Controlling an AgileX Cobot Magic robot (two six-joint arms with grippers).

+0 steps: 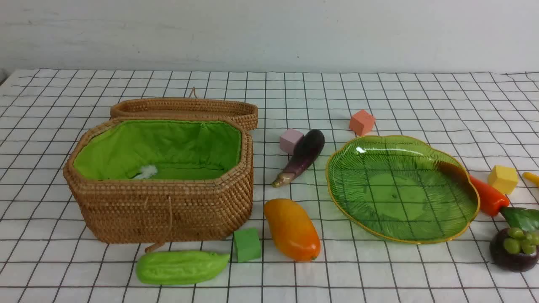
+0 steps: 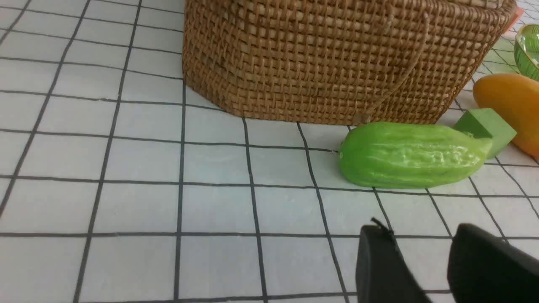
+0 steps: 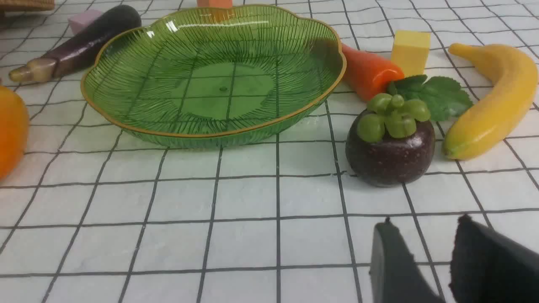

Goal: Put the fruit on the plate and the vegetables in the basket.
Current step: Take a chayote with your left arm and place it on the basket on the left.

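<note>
The basket (image 1: pixel 168 210) stands open on the left half of the counter (image 1: pixel 379 92). Its lid (image 1: pixel 185 107) lies just behind it, and a small white tuft, perhaps a bit of fluff, lies on the green lining. The gourd (image 1: pixel 179 267) lies lengthwise on the counter in front of the basket, on the robot's side, with a green cube (image 1: pixel 247 245) just beside its pointed end. The mango (image 1: pixel 292 229) lies next to that cube, between basket and plate (image 1: pixel 400 189). Farther back in the same gap the eggplant (image 1: pixel 304 155) lies at a slant, a pink cube (image 1: pixel 290 140) close against its rounded end. The plate sits right of centre, and the grid cloth shows through its glass. An orange cube (image 1: pixel 361 122) lies behind it. The carrot (image 1: pixel 488 195) lies against the plate's right rim, its leaves pointing toward the mangosteen (image 1: pixel 513 250), which stands upright near them. A yellow cube (image 1: pixel 502 179) sits just beyond the carrot, and the banana (image 3: pixel 488 101) lies to the right of both. The left tool (image 2: pixel 419 229) hangs low over the counter short of the gourd, fingers parted and grasping nothing. The right tool (image 3: pixel 425 222) hangs likewise before the mangosteen, released and empty.
</note>
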